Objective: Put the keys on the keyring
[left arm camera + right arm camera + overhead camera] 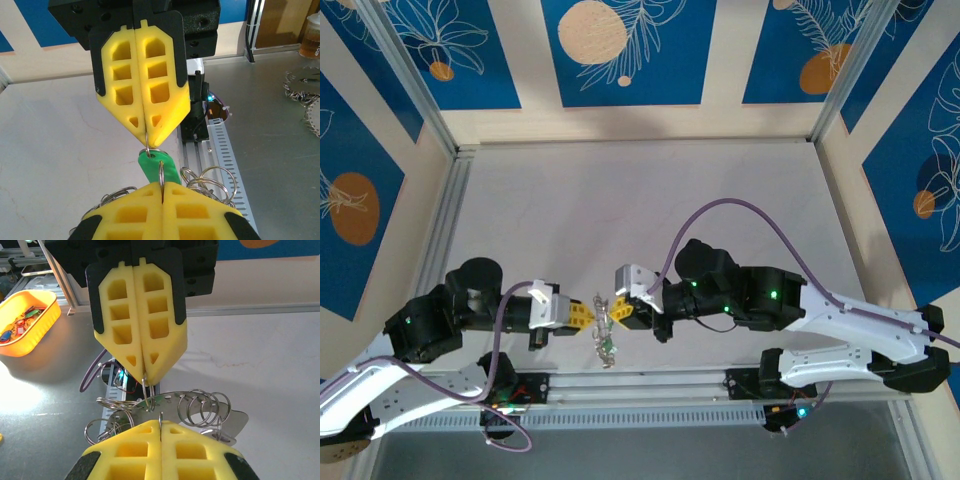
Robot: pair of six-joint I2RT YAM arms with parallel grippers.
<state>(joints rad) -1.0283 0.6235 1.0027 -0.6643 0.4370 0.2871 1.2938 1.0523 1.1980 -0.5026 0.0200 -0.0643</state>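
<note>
Keys (605, 340) are pinched by their wire rings (202, 407) between left gripper (588, 313) and right gripper (612, 309), held a small gap apart, presumably to tension one ring for threading.

The overhead view is bright and even, lit softly from above, with only faint shadows on the pale marbled tabletop (650, 200). The cluster of silvery metal keys (605, 338) at lower centre is too tiny to resolve. In the right wrist view, hard glare washes out the grey metal bench (45, 410) at lower left, beside the glowing orange plastic tray (25, 322). The left wrist view's upper right corner looks slightly soft, possibly out of focus.
</note>
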